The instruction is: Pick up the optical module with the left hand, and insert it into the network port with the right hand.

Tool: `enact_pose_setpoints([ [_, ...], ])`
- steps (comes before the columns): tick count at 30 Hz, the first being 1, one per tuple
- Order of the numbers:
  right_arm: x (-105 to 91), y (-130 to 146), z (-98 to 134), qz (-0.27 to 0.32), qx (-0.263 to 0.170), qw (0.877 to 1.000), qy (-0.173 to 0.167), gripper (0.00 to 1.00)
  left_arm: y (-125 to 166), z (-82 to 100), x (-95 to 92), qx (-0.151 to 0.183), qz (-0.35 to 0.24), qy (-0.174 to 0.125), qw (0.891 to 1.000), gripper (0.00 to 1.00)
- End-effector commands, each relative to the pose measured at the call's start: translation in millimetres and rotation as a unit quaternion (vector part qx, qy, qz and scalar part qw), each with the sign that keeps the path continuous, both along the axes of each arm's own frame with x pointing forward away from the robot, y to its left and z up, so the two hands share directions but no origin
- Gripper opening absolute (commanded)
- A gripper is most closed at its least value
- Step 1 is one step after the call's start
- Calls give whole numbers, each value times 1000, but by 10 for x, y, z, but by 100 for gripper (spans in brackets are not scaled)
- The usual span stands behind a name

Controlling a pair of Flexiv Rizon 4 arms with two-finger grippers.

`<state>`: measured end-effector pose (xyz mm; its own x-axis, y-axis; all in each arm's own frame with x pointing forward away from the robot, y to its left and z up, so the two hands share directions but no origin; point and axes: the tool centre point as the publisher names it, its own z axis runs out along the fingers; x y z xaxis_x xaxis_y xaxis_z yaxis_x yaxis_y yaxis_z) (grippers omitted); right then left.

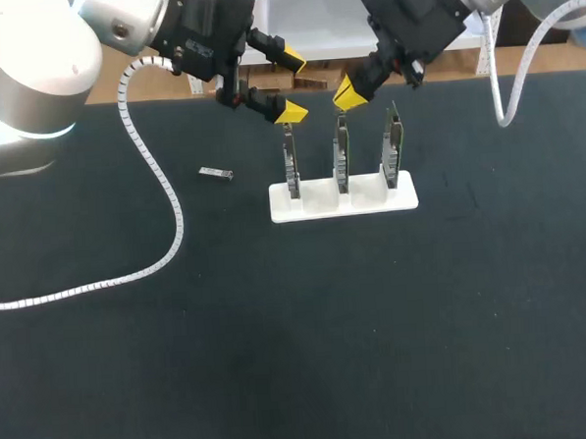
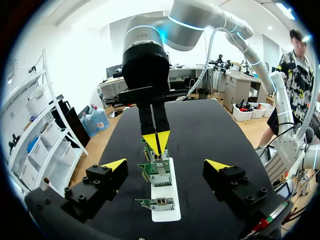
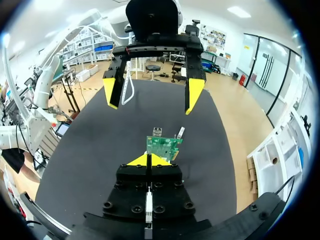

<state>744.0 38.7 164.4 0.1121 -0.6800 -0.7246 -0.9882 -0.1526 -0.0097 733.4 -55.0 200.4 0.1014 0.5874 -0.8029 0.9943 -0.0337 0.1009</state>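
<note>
Our left gripper (image 1: pixel 288 84) is open wide and holds nothing. It hangs in the air just over the left board (image 1: pixel 290 163), near the table's far edge. Our right gripper (image 1: pixel 348 95) has its two yellow tips pressed tight together, and we see nothing held in them. It hangs just over the top of the middle board (image 1: pixel 341 156). The two grippers are near each other but do not touch.

Three green boards stand up straight in a row in a white stand (image 1: pixel 371 202). The right board (image 1: pixel 394 147) is at the end of the row. The stand sits on the black table (image 1: pixel 300 357). It is about in the middle from left to right, and closer to the far edge than to the near edge.

The optical module (image 1: pixel 215 173) is a small silver thing. It lies flat on the table to the left of the stand, between the stand and the table's left edge. It is nearer the stand but does not touch it. It is well apart from both grippers.

A white curly cable (image 1: pixel 180 221) comes down from our left arm. It runs across the table to the left edge, passing near the module.
</note>
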Motion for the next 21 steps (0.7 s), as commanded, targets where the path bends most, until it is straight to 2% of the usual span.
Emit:
enact_pose_setpoints([
  [1, -1, -7, -22, 0, 1, 1000, 1, 0, -7, 12, 17, 4, -1, 2, 1000, 100],
  [8, 5, -1, -30, 1, 1, 1000, 2, 0, -7, 12, 17, 4, -1, 2, 1000, 100],
  [21, 4, 8, -211, -2, 11, 1000, 22, 0, -7, 12, 17, 4, -1, 2, 1000, 100],
])
